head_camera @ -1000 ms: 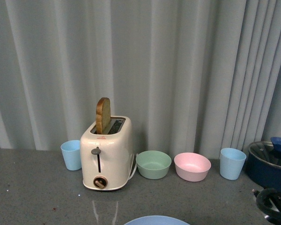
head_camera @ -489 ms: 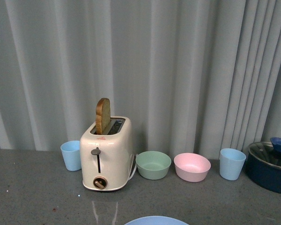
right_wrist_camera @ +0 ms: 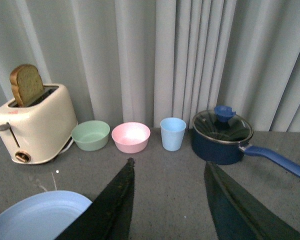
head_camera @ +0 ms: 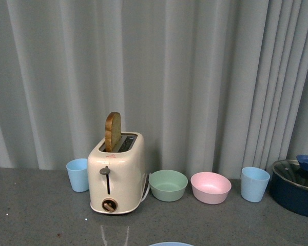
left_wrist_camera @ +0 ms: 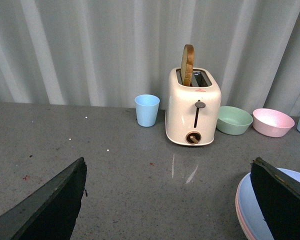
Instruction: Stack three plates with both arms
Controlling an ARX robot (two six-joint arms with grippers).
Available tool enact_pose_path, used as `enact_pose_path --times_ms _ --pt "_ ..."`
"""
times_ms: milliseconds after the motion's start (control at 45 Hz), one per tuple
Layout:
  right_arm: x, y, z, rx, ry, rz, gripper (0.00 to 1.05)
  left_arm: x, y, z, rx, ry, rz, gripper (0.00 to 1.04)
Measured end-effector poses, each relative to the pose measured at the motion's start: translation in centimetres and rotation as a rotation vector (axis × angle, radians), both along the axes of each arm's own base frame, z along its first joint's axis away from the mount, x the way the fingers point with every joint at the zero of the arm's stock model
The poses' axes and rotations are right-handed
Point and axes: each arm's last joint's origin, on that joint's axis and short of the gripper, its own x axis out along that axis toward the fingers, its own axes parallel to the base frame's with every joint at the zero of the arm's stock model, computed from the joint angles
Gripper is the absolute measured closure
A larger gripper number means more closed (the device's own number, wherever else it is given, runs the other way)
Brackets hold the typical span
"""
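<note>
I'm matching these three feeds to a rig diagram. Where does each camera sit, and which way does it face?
Front: on the body, facing the curtain; no arm shows.
Left wrist: above the counter, facing the toaster; open left gripper frames it.
Right wrist: facing the pot; open right gripper shows.
All share the toaster, green bowl and pink bowl.

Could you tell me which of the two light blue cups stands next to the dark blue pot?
The cup right of the pink bowl: that blue cup stands beside the lidded pot. The other cup stands left of the toaster.
</note>
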Motion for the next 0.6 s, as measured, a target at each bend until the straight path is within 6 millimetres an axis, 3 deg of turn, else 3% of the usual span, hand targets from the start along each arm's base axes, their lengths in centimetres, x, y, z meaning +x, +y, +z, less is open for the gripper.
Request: enact_pose_path --times_ms 178,600 --pt "-0.6 -1.2 -1.9 -0.006 -0.007 0.020 1.02 0.0 0.0 0.0 0.000 0.000 0.000 0.07" --pt "-2.1 -1.6 -4.6 -0.008 0.008 -0.004 1.02 0.0 0.0 0.0 0.000 0.000 0.001 0.07"
